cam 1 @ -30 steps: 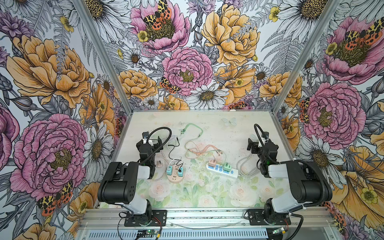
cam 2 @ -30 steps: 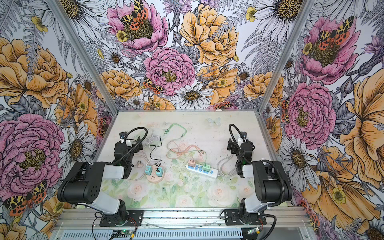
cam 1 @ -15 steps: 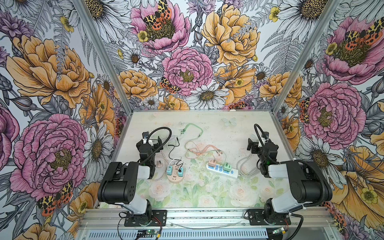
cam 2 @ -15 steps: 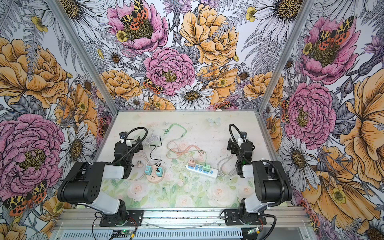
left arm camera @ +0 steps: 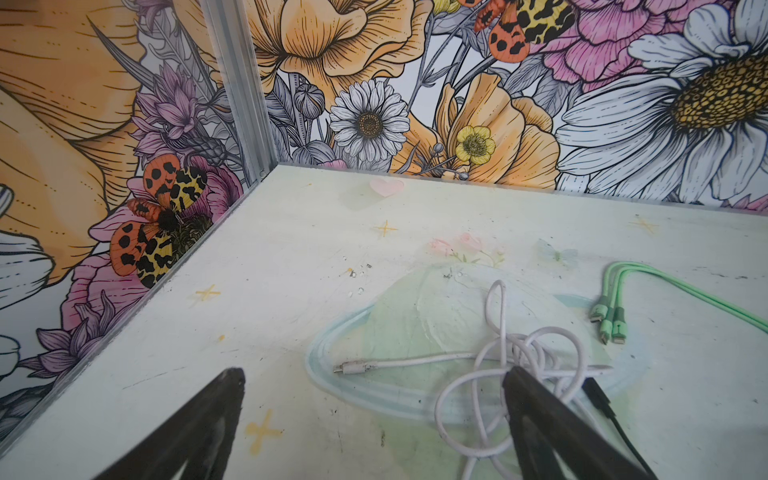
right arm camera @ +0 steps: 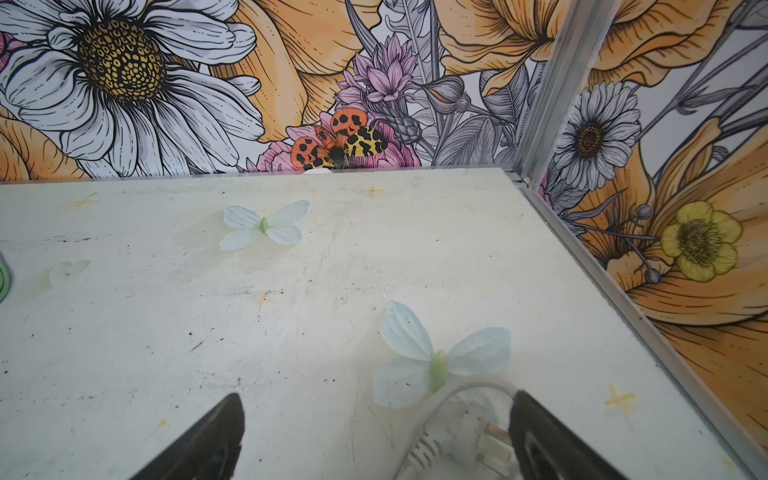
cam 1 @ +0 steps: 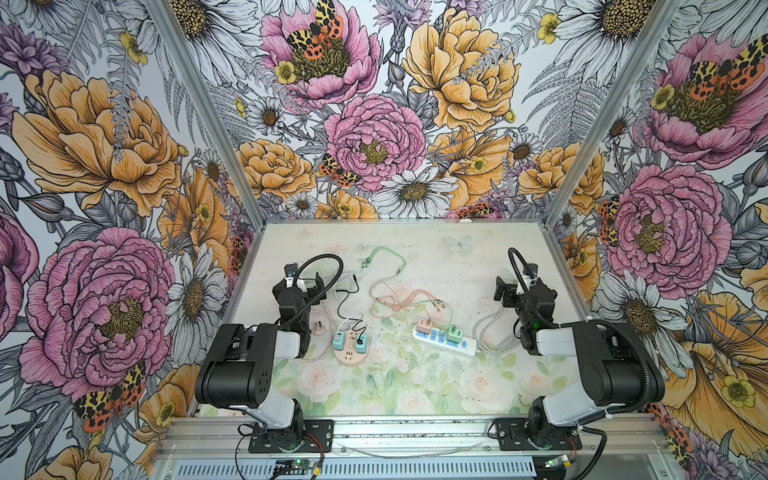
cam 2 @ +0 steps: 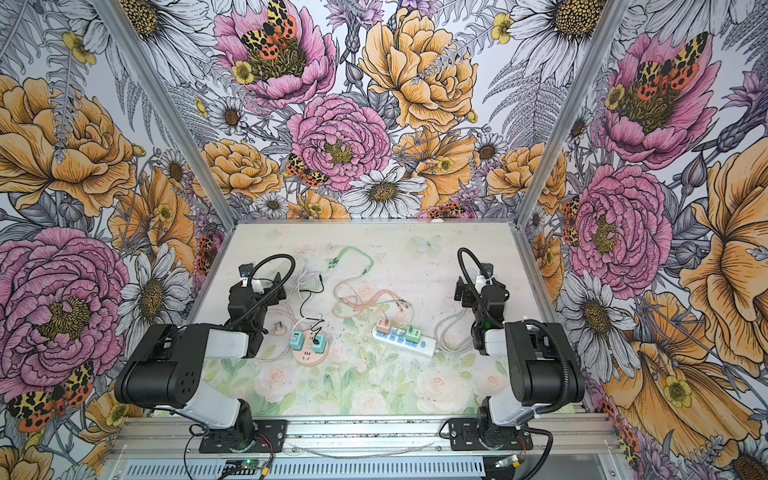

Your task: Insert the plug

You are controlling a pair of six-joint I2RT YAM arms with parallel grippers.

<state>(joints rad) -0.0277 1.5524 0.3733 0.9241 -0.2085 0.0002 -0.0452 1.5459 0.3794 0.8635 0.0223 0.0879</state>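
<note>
The left claw (left arm camera: pixel 374 374) and right claw (right arm camera: pixel 376 397) both stand wide and empty. The white plug (right arm camera: pixel 453 449) lies on the counter (right arm camera: pixel 291 332) between the right claw's fingers. The strip (cam 1: pixel 444 341) sits right of centre in both top views.

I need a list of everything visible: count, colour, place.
table: one, pale floral
round hub: one, pink, left of centre
teal adapters: two, in hub
power strip: one, white, right of centre
pink adapter, green adapter: one each, in strip
loose plug: one, white, left of hub
second plug: one, white, right side
green cable: one, far side
pink cable: one, centre
white cable: one, far left
black cable: one, beside it
left gripper: one, black, open
right gripper: one, black, open
</note>
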